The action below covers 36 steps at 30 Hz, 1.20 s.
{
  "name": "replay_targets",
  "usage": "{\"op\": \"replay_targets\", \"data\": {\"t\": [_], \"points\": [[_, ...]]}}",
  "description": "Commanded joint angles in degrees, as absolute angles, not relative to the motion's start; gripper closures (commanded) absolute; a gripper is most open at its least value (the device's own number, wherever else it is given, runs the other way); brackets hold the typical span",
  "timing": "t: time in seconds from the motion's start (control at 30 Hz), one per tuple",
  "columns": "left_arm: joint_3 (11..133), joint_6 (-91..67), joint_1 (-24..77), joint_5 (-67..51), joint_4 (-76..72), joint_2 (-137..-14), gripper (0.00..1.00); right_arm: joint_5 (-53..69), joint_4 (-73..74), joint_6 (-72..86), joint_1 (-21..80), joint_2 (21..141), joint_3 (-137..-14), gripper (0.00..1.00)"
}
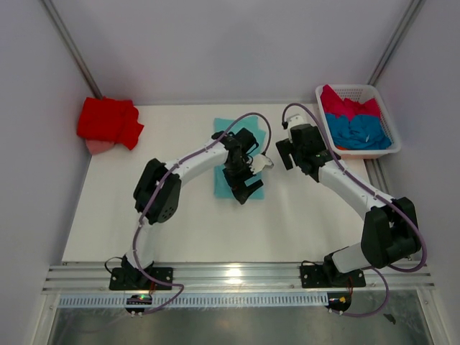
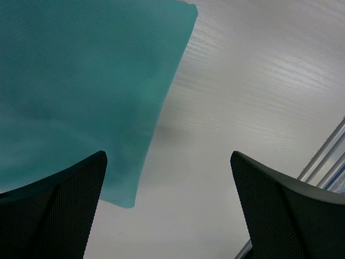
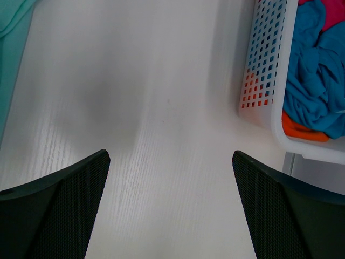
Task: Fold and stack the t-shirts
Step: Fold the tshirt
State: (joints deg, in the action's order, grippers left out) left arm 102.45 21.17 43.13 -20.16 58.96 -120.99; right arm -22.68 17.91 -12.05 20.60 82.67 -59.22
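The left fingers (image 2: 59, 216) are hovering released over a corner of the flat mint-teal cloth t-shirt (image 2: 81, 81) on the white worktop (image 3: 161, 108), while the right fingers (image 3: 59, 216), also released, are hanging with the white slatted plastic basket (image 3: 264, 70) ahead to their right, holding a crumpled blue cloth t-shirt (image 3: 318, 70) and a crimson-pink t-shirt (image 3: 334, 16).

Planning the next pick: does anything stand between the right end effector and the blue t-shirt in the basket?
Only the near slatted wall of the basket; the blue t-shirt lies behind it. The right end effector would likely have to come over the rim.
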Motion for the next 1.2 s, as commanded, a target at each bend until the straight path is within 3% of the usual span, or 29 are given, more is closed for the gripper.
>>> {"op": "replay_targets", "data": {"t": [0.0, 0.33, 0.53, 0.77, 1.17], "points": [[103.10, 20.39, 42.98, -20.48, 58.45, -122.86, 0.01, -22.33, 15.73, -11.60, 20.65, 82.36, -58.80, 0.00], [103.45, 17.93, 43.07, -27.60, 60.29, -129.36, 0.01, -22.50, 15.82, -11.78, 20.74, 82.18, -59.15, 0.01], [103.53, 17.49, 43.15, -22.59, 58.09, -127.27, 0.01, -22.76, 15.56, -12.04, 20.65, 81.83, -58.71, 0.01], [113.64, 18.63, 43.15, -19.25, 63.90, -123.14, 0.01, -22.50, 15.64, -12.04, 20.74, 81.56, -58.80, 0.01], [106.79, 18.98, 43.07, -13.54, 59.42, -122.16, 0.01, -20.83, 16.00, -12.30, 20.65, 80.51, -58.36, 0.01]]}}
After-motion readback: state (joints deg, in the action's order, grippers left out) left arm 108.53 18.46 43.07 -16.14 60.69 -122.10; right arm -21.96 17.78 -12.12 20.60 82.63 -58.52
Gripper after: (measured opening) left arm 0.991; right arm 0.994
